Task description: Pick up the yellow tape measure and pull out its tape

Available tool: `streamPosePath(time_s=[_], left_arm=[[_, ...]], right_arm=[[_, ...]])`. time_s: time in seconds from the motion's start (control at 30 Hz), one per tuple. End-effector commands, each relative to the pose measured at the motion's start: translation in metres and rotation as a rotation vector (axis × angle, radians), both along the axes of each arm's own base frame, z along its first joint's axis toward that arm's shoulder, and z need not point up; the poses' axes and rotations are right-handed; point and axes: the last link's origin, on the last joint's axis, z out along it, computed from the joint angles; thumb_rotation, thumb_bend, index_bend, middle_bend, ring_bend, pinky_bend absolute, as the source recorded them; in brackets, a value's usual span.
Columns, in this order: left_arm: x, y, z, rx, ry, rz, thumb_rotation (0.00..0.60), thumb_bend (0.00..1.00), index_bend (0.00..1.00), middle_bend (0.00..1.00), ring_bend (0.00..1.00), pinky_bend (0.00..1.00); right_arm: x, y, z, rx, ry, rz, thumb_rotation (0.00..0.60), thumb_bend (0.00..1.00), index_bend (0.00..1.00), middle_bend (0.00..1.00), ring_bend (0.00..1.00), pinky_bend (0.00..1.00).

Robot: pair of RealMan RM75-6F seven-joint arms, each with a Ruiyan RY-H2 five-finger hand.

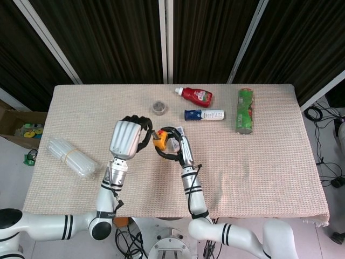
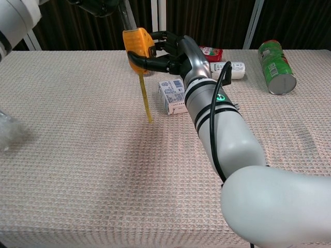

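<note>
While the right hand (image 2: 168, 54) grips the yellow tape measure (image 2: 138, 47) and holds it lifted above the table (image 2: 77, 170), a narrow yellow wrist strap hangs from the case's underside. Its long axis runs almost straight down, leaning slightly toward the robot's right, and its free end sits near the woven cloth; whether it touches cannot be told.

The left hand (image 1: 127, 138) is just beside the case on its left in the head view, apart from it, with its fingers curled inward and the end of the metal tape in them. The chest view catches only its dark fingers at the top edge.

The tape appears already partly drawn, so the coming move likely turns on one relation: the tape comes out of the case's top, and the left hand, which holds the tape's end, sits level with or above the case. To lengthen the pull it would have to keep moving up and away from the case.

A small white carton (image 2: 172, 96) lies on the table just behind the hanging strap.
</note>
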Motion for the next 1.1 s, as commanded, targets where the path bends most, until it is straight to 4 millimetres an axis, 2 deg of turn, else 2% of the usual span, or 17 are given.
streamPosePath(time_s=[0.03, 0.63, 0.83, 1.1], left_arm=[[-0.005, 0.002, 0.007, 0.038, -0.019, 0.015, 0.600, 0.57, 0.60, 0.57, 0.51, 0.58], [-0.063, 0.007, 0.062, 0.189, -0.134, 0.165, 0.600, 0.58, 0.60, 0.57, 0.51, 0.58], [-0.071, 0.008, 0.080, 0.211, -0.177, 0.173, 0.600, 0.58, 0.60, 0.57, 0.51, 0.58], [-0.074, 0.010, 0.095, 0.185, -0.240, 0.160, 0.600, 0.58, 0.60, 0.57, 0.51, 0.58]], right_arm=[[-0.002, 0.001, 0.000, 0.000, 0.002, -0.004, 0.600, 0.30, 0.72, 0.62, 0.53, 0.29], [-0.038, 0.007, 0.001, -0.002, 0.044, -0.073, 0.600, 0.30, 0.72, 0.62, 0.53, 0.29], [-0.051, 0.009, 0.002, 0.001, 0.050, -0.097, 0.600, 0.31, 0.72, 0.62, 0.53, 0.29], [-0.056, 0.010, 0.002, 0.001, 0.050, -0.096, 0.600, 0.32, 0.72, 0.62, 0.53, 0.29]])
